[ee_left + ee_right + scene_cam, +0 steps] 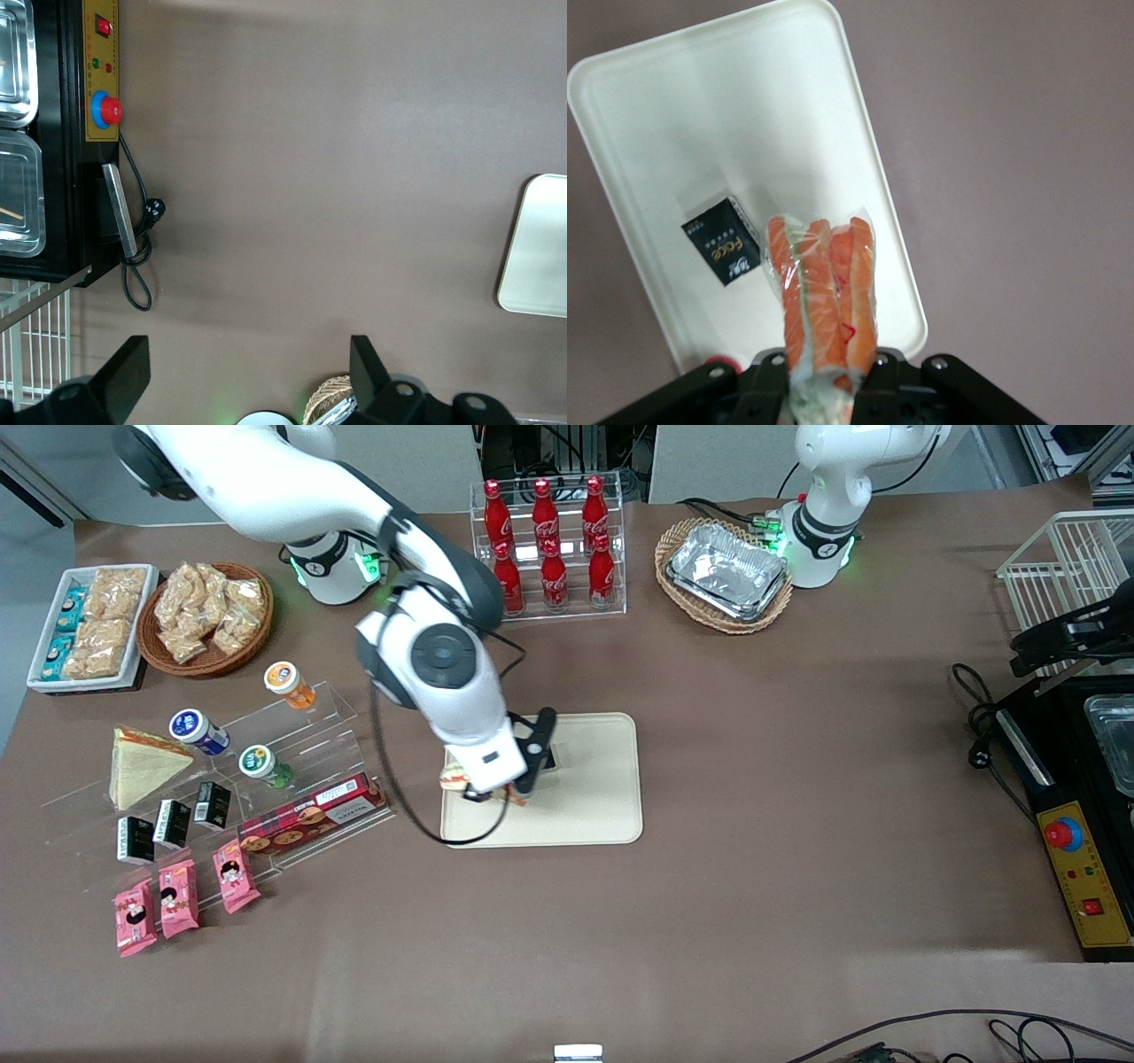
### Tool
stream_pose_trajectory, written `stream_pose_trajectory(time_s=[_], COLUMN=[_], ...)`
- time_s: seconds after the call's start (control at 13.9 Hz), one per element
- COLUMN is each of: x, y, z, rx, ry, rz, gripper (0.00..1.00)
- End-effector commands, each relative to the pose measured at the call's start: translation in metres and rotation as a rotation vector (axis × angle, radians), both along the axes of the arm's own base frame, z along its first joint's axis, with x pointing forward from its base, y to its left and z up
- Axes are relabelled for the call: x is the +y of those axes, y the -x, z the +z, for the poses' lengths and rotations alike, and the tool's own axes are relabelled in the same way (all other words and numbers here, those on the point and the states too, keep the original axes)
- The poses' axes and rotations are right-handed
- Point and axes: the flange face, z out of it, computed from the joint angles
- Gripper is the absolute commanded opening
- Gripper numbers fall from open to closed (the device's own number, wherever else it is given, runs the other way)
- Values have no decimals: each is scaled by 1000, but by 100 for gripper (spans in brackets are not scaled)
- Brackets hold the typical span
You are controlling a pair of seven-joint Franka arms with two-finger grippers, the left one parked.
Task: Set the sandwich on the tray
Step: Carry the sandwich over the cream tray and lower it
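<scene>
the hand [496, 790] hangs over the tray [602, 815], above the tray's end toward the working arm's side of the desk [709, 921]. its fingers [772, 382] are closed on the sandwich [822, 292], pressing on its two flat faces, so the wedge stands on edge between them with its red-orange and green filling edge facing back toward the wrist. in the right wrist view the sandwich is clear of the tray surface, held above it, wrapped in clear film. in the front view only a bit of the sandwich [454, 776] peeks out beside the arm's last link, over the tray's edge.

a small black packet [724, 239] lies flat on the tray just beside the held sandwich, under the hand and a little off to one side; in the front view it shows as a dark patch [549, 757] partly covered by the wrist.

well away from the hand, toward the working arm's end of the desk, a second sandwich [142, 766] rests on a clear stepped rack [328, 717], near three small round-lidded tubs [199, 731] and a long red biscuit box [312, 815]. three pink snack packs [182, 895] lie nearer the front camera than that rack.
</scene>
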Motion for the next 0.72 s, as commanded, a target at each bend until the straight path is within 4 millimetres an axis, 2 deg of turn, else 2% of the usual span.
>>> stream_pose_trajectory(time_s=[0.0,0.07,0.29,0.5,0.65], x=[32,41,49,50,42], y=[7,13,18,15,6], z=[-42,-50,-76,-102,-112], rx=[-23,-30,-50,-74,-86], ry=[-7,1,4,9,4], rz=[84,104,147,180,165], gripper=[14,14,16,16,16])
